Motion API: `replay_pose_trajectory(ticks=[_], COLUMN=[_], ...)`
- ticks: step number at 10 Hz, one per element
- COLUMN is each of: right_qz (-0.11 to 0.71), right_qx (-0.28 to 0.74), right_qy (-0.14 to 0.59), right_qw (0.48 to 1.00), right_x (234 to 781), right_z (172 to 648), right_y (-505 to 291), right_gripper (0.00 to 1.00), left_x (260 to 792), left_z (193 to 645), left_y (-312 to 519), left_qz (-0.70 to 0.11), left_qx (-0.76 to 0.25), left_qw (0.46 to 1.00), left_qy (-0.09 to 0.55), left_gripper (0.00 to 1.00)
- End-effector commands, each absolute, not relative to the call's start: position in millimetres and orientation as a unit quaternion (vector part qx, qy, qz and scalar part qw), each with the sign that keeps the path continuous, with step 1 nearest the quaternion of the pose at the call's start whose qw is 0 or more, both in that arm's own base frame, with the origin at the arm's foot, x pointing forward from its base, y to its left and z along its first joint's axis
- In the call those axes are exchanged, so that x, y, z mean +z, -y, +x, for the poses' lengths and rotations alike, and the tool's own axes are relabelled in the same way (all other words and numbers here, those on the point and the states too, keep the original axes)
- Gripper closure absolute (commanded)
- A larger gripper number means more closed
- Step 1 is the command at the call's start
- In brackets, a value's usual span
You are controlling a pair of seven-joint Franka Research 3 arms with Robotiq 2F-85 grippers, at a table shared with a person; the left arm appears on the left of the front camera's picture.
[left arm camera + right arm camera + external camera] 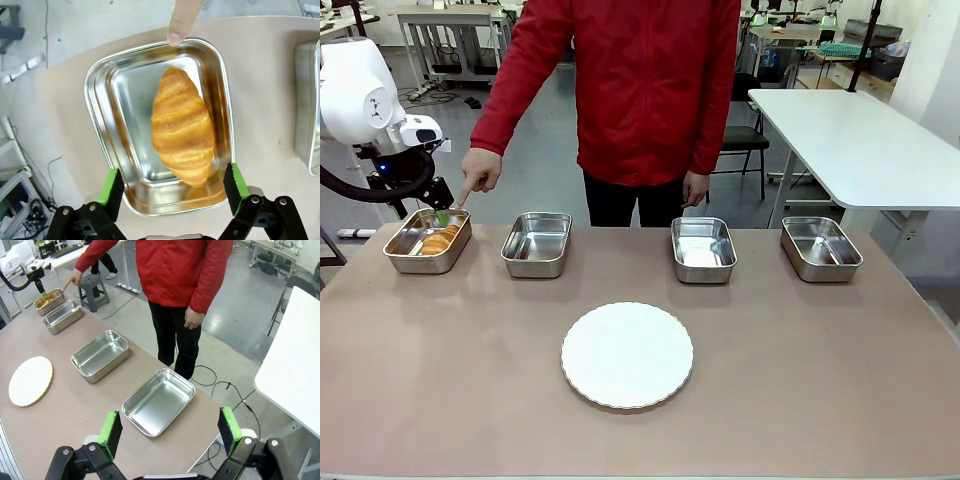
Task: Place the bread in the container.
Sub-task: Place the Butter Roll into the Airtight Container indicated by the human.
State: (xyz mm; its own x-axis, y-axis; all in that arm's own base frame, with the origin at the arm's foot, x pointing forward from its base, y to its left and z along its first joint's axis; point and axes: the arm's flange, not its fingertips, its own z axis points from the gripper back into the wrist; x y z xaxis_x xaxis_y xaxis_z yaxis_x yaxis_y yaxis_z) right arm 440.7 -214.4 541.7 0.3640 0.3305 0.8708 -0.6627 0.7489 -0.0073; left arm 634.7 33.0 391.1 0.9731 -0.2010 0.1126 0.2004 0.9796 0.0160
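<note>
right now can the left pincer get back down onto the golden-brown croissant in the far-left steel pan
Probably yes. The left pincer hangs open above the golden-brown croissant, which lies loose in the shallow stainless-steel pan. The person's fingertip touches only the pan's far rim, away from the pincer's fingers.

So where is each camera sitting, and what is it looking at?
Front view: between the arms, facing the person's hand pointing at the container; left arm at left.
Left wrist view: above the bread, left gripper open.
Right wrist view: above the far-right pan, right gripper open.
All share the bread's container.
</note>
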Motion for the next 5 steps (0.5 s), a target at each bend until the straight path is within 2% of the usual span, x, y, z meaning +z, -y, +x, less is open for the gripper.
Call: replay_pose_trajectory(ticks=[1,3,5], right_qz=[0.175,0.175,0.175], right_qx=[0.309,0.309,0.309], right_qy=[0.475,0.475,0.475], right_qw=[0.805,0.805,0.805], right_x=[542.2,542.2,542.2], right_z=[439.4,439.4,439.4], right_y=[214.5,214.5,214.5], right_gripper=[0.0,0.0,0.0], left_x=[390.5,391.1,415.5], left_z=[635.8,634.7,604.9], left_y=[-33.5,-33.0,-26.7], left_qz=[0.007,0.002,-0.02], left_qx=[-0.104,-0.101,-0.098], left_qw=[0.993,0.993,0.992], left_qy=[0.06,0.057,0.076], left_gripper=[0.0,0.0,0.0])
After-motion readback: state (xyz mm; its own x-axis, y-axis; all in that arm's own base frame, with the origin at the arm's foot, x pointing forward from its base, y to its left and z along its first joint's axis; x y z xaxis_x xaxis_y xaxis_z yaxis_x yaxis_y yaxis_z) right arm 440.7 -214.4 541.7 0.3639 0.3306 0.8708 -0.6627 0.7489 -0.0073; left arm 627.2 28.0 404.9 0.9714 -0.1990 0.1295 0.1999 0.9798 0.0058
